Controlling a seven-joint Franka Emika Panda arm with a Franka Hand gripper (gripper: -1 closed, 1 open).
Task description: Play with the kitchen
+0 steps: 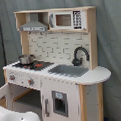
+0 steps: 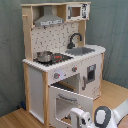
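Note:
The kitchen [image 1: 57, 71] [image 2: 60, 55] is a tall toy unit of pale wood and white panels, seen in both exterior views. It has a black faucet [image 1: 79, 55] over a grey sink [image 1: 70, 70], a stovetop [image 2: 52, 59] carrying a small metal pot [image 2: 44, 56], knobs [image 2: 56, 76] and a range hood [image 2: 49, 20]. The windowed oven door [image 2: 70, 102] is swung out sideways and open. In the second exterior view my gripper [image 2: 81, 119] hangs low, just in front of the open door's lower right corner. Only a white part of my arm [image 1: 16, 119] shows in the first exterior view.
A toy microwave [image 1: 65, 20] sits in the upper shelf beside the hood. A grey curtain [image 2: 112, 30] hangs behind the unit. A wooden floor [image 2: 15, 120] lies around its base. A narrow cupboard door with a dark window [image 1: 60, 102] is shut under the sink.

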